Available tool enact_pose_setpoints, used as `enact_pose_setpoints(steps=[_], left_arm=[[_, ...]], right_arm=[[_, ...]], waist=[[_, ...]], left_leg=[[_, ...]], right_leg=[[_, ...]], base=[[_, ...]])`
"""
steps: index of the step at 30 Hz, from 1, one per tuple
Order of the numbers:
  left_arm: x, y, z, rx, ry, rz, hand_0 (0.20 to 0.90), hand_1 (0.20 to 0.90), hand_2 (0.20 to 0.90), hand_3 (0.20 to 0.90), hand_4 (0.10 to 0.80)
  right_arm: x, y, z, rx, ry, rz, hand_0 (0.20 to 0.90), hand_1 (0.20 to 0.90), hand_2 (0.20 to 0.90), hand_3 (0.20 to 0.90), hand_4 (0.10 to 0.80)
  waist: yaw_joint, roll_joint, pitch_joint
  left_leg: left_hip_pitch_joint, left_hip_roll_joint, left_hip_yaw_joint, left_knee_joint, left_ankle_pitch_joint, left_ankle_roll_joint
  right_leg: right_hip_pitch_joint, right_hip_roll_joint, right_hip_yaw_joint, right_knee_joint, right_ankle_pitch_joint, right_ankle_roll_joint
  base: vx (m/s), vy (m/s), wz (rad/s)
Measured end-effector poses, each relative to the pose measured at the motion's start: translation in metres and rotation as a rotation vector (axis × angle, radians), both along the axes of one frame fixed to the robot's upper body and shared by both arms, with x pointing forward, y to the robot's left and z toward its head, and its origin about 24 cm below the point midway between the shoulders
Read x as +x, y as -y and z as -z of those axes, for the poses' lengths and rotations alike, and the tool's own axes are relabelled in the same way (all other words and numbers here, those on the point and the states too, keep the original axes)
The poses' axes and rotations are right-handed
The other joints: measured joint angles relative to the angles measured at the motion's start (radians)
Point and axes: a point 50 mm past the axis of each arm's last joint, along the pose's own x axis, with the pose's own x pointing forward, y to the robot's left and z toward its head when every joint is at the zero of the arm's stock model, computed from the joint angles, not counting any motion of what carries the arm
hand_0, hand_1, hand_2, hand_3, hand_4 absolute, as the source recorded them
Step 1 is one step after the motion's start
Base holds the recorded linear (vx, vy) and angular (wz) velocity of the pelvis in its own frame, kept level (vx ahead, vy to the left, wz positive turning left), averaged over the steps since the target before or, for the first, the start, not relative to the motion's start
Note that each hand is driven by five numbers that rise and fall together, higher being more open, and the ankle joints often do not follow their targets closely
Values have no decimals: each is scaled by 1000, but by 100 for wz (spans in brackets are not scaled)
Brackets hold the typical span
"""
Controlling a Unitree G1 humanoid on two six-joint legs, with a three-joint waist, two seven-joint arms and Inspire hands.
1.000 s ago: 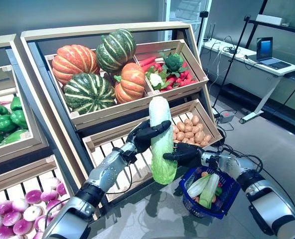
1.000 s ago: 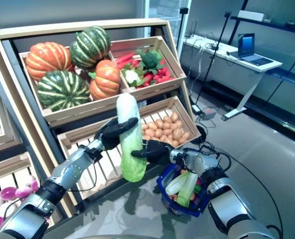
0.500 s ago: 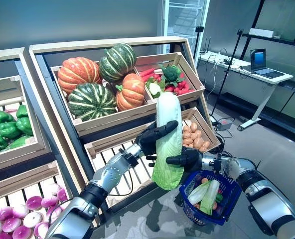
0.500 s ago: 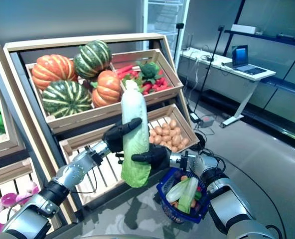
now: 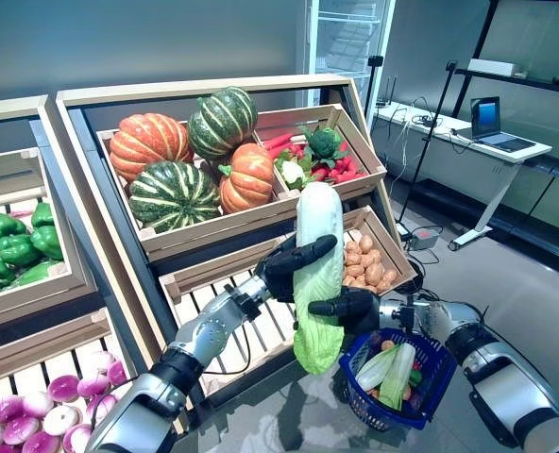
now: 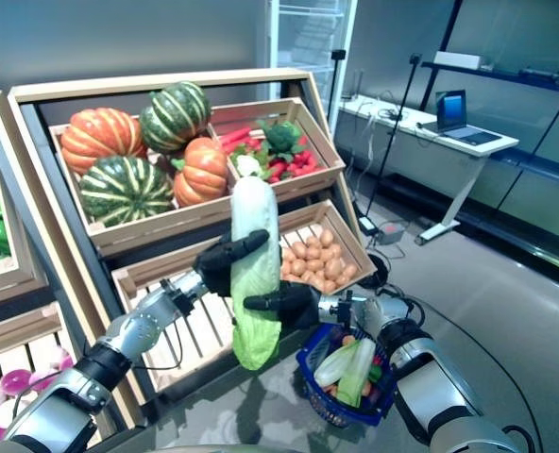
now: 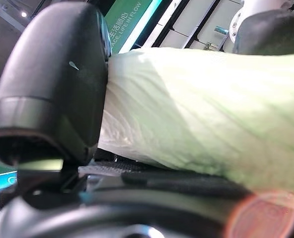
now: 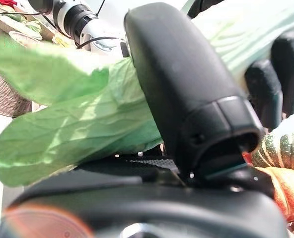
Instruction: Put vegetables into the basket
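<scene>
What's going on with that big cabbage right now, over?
Both hands, left and right, grip cabbage. Upright beside blue basket. Basket already holds greens.

Pale slatted wood crates (image 5: 261, 294), blue plastic mesh basket (image 5: 429, 377), cabbage (image 5: 317, 274) — matt, veined (crinkled leaves), glossy pumpkins (image 5: 171, 193)

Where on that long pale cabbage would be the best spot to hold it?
Probably the firm white stalk half of the napa cabbage, gripped from the side, as the left hand does. It hangs upright, and its leafy green lower end looks loose; the right hand wraps it there, above the blue basket.
</scene>
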Motion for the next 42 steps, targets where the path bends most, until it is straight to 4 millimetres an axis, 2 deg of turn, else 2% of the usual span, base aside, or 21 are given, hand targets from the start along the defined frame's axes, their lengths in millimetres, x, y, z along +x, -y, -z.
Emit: enact_pose_setpoints(steps=[8, 11, 12, 13, 21, 24, 27, 31, 34, 36, 39, 42], left_arm=[[1, -2, -1, 16, 18, -9, 300, 300, 300, 300, 400], [1, -2, -1, 23, 20, -10, 488, 488, 488, 488, 525], [1, -2, -1, 26, 21, -10, 780, 780, 780, 780, 720], [1, -2, -1, 29, 22, -8, 900, 900, 900, 900, 800], [1, -9, 4, 112, 21, -1, 900, 900, 900, 900, 800], [-1, -16, 15, 184, -5, -13, 900, 900, 900, 900, 800], [-6, -23, 31, 255, -48, -25, 900, 900, 900, 900, 800], [-14, -51, 55, 381, -132, -152, 900, 900, 900, 900, 800], [-23, -85, 72, 486, -210, -302, 900, 900, 900, 900, 800], [-30, -112, 77, 536, -235, -420, 900, 900, 900, 900, 800], [-33, -140, 76, 571, -257, -562, 900, 900, 900, 900, 800], [-37, -155, 78, 614, -283, -648, 900, 900, 900, 900, 800]], right_arm=[[0, -1, 1, -8, -10, 22, 300, 300, 300, 300, 400], [0, -1, 2, -9, -14, 27, 300, 300, 300, 300, 400], [0, -1, 2, -8, -15, 29, 300, 300, 300, 300, 400], [0, 0, 2, -8, -16, 30, 300, 300, 300, 300, 400], [-11, 4, 15, -19, -56, 67, 300, 300, 300, 300, 400], [-14, 11, 23, -75, -86, 122, 300, 300, 300, 300, 400], [-19, 29, 33, -156, -131, 224, 300, 300, 300, 300, 400], [-24, 67, 38, -201, -167, 407, 300, 300, 300, 300, 400], [-30, 102, 36, -260, -169, 525, 300, 300, 300, 300, 400], [-34, 115, 38, -277, -166, 597, 300, 300, 300, 300, 400], [-46, 131, 47, -302, -209, 706, 300, 300, 300, 300, 400], [-61, 147, 60, -365, -284, 836, 300, 300, 300, 300, 400]], waist=[[-1, 1, 0], [-2, 1, 1], [-2, 2, 1], [-2, 2, 2], [-2, 9, 6], [-2, 19, 17], [0, 22, 25], [-3, 24, 48], [-7, 20, 57], [-9, 16, 60], [-15, 6, 75], [-15, 3, 85]], left_leg=[[-2, 0, 3, 0, -1, 1], [-2, 0, 4, 0, -1, 2], [-3, 0, 4, 0, -1, 2], [-3, 0, 4, 0, -1, 2], [-10, 0, 14, 0, -2, 2], [-8, -1, 24, 0, -4, 3], [-12, 0, 28, 0, -4, 3], [-11, -1, 32, 0, -5, 2], [-10, 0, 43, -1, -8, 2], [-10, -1, 56, -1, -10, 1], [-9, -1, 58, 0, -9, -2], [-8, -1, 59, 0, -10, -2]], right_leg=[[-3, 0, 1, 0, 0, 0], [-4, 0, 2, 0, 0, 0], [-6, 0, 2, 0, 0, 0], [-6, 0, 3, 0, 0, 0], [-20, -1, 13, 0, 0, 0], [-26, -1, 24, 0, 1, 1], [-34, 0, 28, 0, 2, 1], [-36, 0, 32, 0, 2, 2], [-43, 0, 42, 0, 2, 2], [-53, 0, 54, 0, 4, 2], [-53, 0, 55, 0, 4, 2], [-53, 0, 56, 1, 4, 2]], base=[[0, 0, 0], [0, 0, 0], [0, 0, 0], [0, 0, 0], [-4, 1, -2], [-13, 3, -9], [-8, -4, -4], [-4, -5, -1], [-10, -31, -9], [-7, -38, -16], [-5, -48, -2], [-31, -52, -1]])
